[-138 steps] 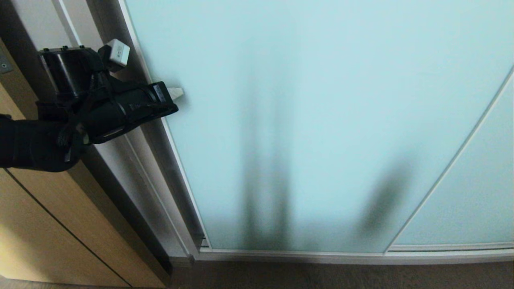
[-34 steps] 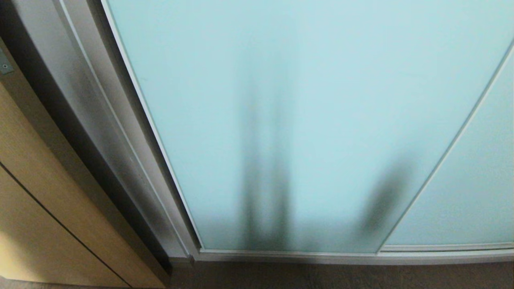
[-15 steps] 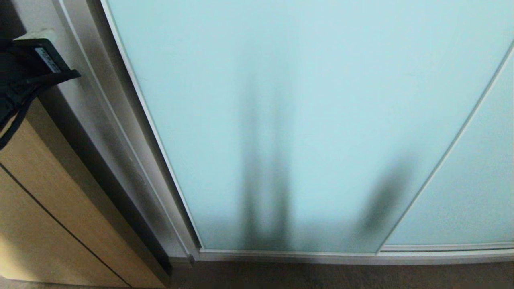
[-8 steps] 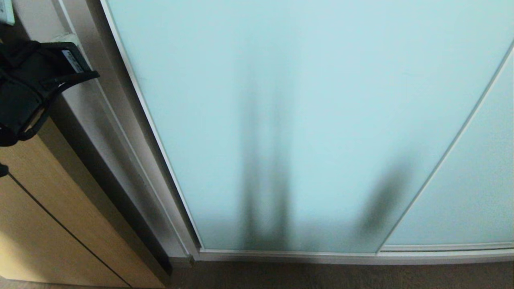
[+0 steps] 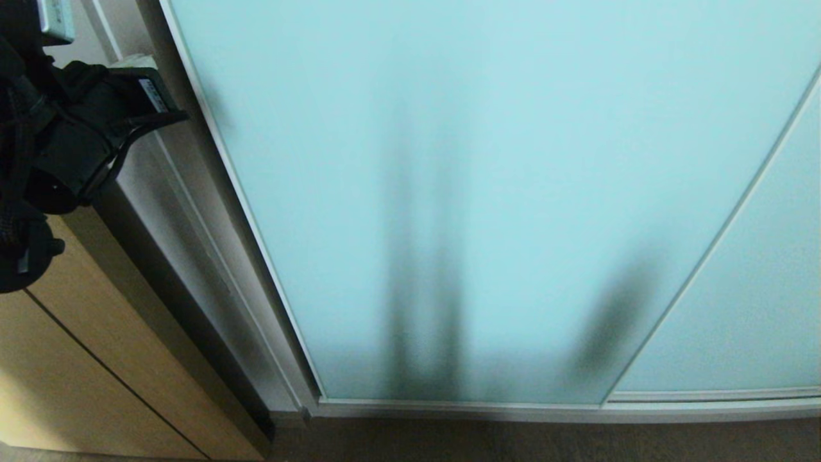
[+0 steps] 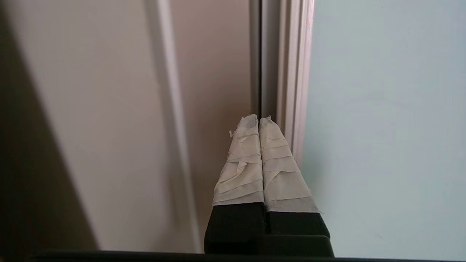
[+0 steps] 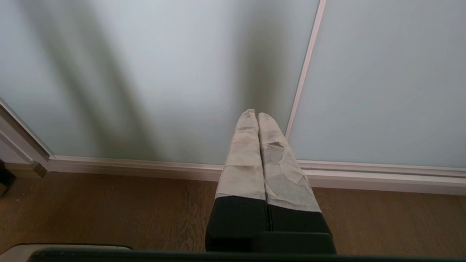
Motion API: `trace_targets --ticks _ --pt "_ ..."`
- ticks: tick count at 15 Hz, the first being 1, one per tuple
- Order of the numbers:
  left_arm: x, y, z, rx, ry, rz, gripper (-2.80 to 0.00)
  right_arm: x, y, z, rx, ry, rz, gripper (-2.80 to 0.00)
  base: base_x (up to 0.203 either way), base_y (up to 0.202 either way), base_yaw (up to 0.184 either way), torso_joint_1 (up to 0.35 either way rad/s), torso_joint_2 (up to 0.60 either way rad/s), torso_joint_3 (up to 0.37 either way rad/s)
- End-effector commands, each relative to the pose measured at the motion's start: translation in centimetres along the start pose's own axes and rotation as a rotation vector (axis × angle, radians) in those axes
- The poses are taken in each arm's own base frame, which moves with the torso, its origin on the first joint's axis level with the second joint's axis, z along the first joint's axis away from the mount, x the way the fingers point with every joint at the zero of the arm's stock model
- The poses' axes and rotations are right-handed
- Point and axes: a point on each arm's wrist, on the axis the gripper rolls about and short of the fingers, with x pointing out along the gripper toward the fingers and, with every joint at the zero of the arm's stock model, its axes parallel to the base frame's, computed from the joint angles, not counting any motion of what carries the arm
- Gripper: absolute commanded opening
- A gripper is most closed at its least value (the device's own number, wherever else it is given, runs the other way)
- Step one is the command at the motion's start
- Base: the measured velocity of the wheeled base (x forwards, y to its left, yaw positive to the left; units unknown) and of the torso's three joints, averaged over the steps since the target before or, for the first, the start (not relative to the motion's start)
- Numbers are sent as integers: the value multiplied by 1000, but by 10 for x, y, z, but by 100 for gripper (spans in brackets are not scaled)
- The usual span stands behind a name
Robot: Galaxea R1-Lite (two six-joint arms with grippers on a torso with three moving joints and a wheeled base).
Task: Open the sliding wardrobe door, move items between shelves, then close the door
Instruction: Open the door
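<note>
The sliding wardrobe door (image 5: 487, 160) is a frosted aqua glass panel filling most of the head view, and it stands closed against the wardrobe's left side. My left gripper (image 5: 133, 62) is at the upper left, just left of the door's silver frame. In the left wrist view the left gripper (image 6: 259, 118) is shut and empty, its taped tips at the thin dark gap beside the door frame (image 6: 291, 91). My right gripper (image 7: 253, 113) hangs shut and empty, low before the glass. The items and the shelves are hidden behind the door; only dark shapes show through.
A light wooden door (image 5: 77, 359) stands left of the wardrobe's grey side post (image 5: 160, 212). The door's bottom track (image 5: 513, 410) runs along the wooden floor (image 7: 109, 211). A second glass panel (image 5: 757, 308) overlaps at the right.
My left arm has come in from the left edge and moved right, towards the door's left frame. The door and the right arm have stayed still over the last second.
</note>
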Motion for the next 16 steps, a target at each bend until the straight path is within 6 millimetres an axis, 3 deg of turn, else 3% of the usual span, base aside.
trace_targets --ticks 1,5,16 --pt "7 -4 -10 -1 15 -7 -280 0 0 0 0 -1 0 -280 0 0 0 0 0 0" --pt "22 -6 -11 -4 -8 -3 -280 0 0 0 0 -1 0 -280 0 0 0 0 0 0" --pt "30 -36 -27 -25 17 -71 -280 0 0 0 0 -1 0 -280 0 0 0 0 0 0"
